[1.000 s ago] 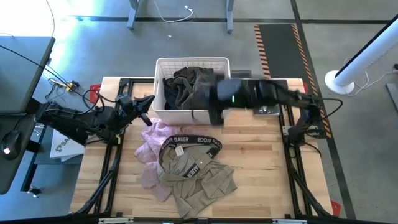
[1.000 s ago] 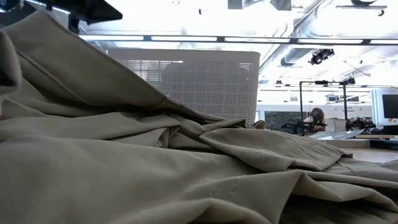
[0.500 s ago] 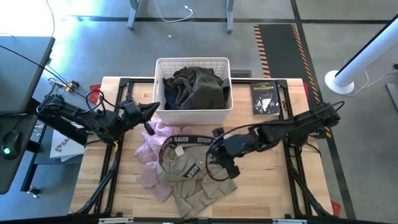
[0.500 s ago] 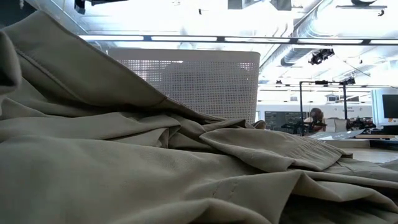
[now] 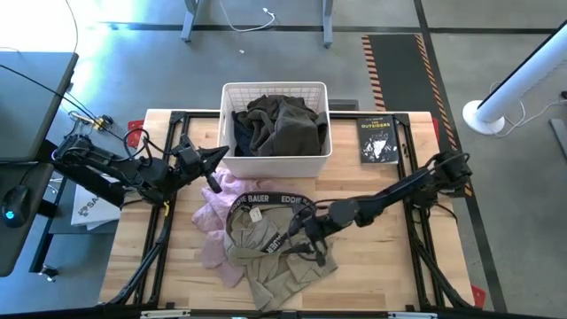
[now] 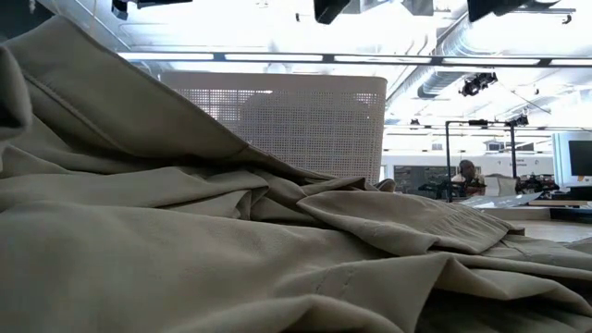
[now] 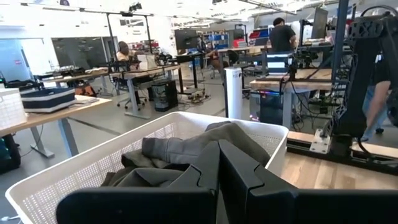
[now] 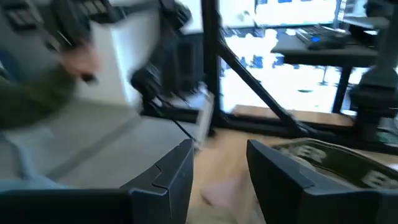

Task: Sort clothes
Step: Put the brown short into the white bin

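Basket (image 5: 275, 163) holds olive-brown garment (image 5: 279, 124)

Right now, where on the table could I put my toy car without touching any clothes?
Bare wood lies between the khaki trousers and the table's right rail, below the right arm, and a smaller patch in the near-left corner. It is crowded from the white basket down through the pink garment, and by the black book.

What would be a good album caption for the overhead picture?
Right gripper reaches over khaki trousers; left gripper waits beside the white basket.
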`<state>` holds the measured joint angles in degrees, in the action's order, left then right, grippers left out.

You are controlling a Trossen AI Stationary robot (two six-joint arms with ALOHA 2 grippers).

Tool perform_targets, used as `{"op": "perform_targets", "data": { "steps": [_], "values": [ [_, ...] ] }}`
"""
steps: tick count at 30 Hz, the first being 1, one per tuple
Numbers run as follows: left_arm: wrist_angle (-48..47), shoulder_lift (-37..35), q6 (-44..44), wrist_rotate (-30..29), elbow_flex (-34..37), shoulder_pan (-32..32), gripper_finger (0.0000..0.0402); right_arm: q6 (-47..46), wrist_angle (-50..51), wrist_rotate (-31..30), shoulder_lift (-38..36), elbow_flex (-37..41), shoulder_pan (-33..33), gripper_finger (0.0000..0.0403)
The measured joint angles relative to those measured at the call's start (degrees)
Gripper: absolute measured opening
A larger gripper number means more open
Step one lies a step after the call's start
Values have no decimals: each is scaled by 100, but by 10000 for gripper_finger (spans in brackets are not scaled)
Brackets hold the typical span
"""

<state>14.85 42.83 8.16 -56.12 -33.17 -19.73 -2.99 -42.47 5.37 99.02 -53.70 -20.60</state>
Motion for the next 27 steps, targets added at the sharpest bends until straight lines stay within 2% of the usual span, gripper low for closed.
{"op": "perform_targets", "data": {
  "steps": [6,9,13,18,23,27],
  "values": [
    [-8,0,0,-2,0,0,0,488,1950,-952,274,-902,11,170],
    [-9,0,0,-2,0,0,0,588,2786,-998,457,-1341,58,195],
    [-20,2,-37,-2,0,2,0,545,3315,-986,855,-1657,111,237],
    [-33,2,-42,-1,0,2,0,232,3474,-1067,1557,-1854,245,276],
    [-46,2,-55,-2,0,2,0,42,4079,-1120,2156,-1991,435,278],
    [-52,2,-55,-2,0,7,0,-101,4860,-1063,2360,-2037,532,239]
  ]
}}
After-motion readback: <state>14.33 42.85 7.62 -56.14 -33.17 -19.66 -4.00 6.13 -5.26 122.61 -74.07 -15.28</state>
